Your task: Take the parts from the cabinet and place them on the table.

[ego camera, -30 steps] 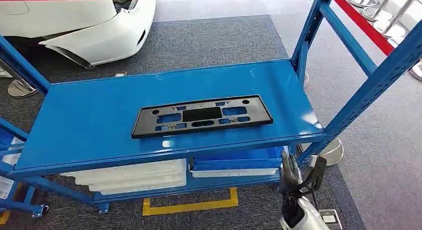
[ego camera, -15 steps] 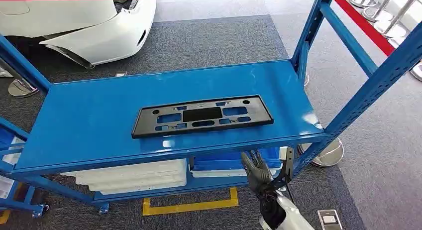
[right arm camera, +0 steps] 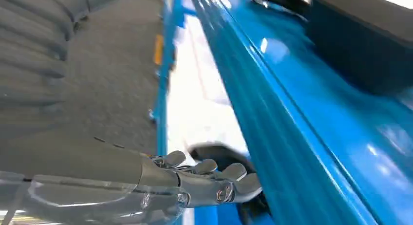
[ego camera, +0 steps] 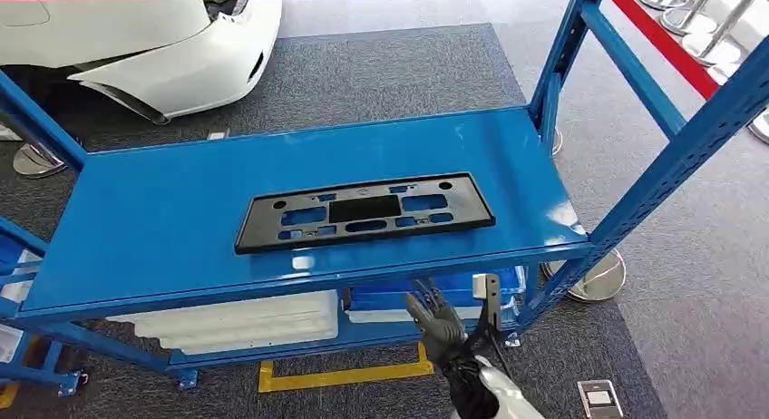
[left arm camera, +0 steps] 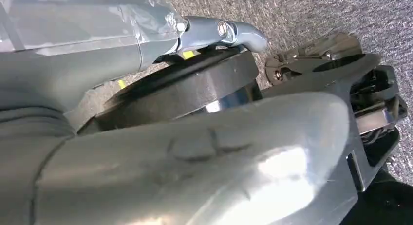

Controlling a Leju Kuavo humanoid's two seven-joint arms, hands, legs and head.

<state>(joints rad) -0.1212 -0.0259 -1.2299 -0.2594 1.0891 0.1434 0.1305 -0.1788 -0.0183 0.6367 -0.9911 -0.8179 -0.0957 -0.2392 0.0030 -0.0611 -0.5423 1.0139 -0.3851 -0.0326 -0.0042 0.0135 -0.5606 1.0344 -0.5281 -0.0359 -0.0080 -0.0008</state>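
Room: grey carpet (ego camera: 381, 70) underfoot, a white car bumper (ego camera: 172, 70) at the upper left of the head view, a red barrier strip (ego camera: 657, 43) at the upper right.
Rack: a blue metal shelf rack (ego camera: 181, 210) fills the middle of the frame; its top shelf is a flat, glossy blue sheet.
Part: 1 black flat plate (ego camera: 365, 211) with cut-out slots lies flat on that top shelf, just left of the frame's centre, long side running left to right.
Lower shelf: white trays (ego camera: 245, 321) at lower left and a blue tray (ego camera: 426, 297) at lower centre sit under the top shelf.
Right hand: the right hand (ego camera: 442, 326) sits at the lower centre of the head view, below and in front of the shelf edge, fingers (right arm camera: 204, 167) spread and holding nothing.
Left hand: I cannot tell its state; its wrist view is too close on grey covers to read.
Plate against hand: the plate is above and slightly left of the right hand in the frame, well apart, with the shelf's front lip (right arm camera: 272, 137) between them.
Step in hand: looks like the reach toward the plate, not yet at shelf height.
Doing it well: I would lift the hand clear of the front lip first, then come in over the plate's near long edge. The plate lies flush on slick metal, so getting fingers under an edge may mean sliding it toward the lip.
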